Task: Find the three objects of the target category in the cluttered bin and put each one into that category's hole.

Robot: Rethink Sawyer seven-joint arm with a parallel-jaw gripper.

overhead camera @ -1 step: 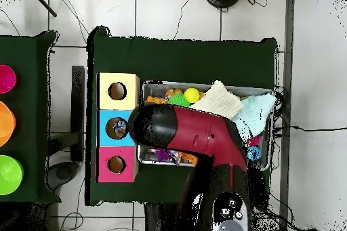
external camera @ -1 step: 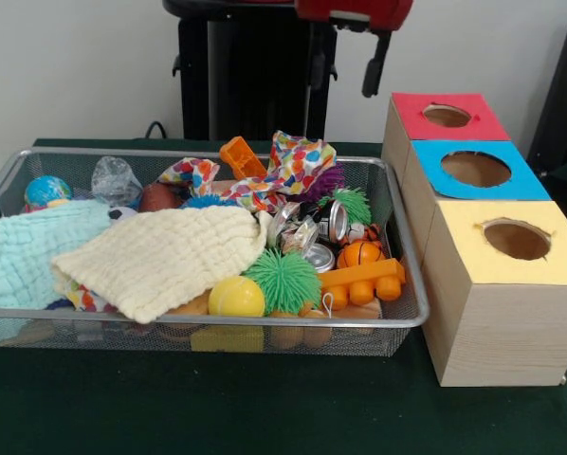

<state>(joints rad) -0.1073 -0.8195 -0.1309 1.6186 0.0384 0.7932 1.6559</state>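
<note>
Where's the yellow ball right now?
Front view: the yellow ball lies at the bin's near rim, between the cream cloth and the green spiky ball.
</note>
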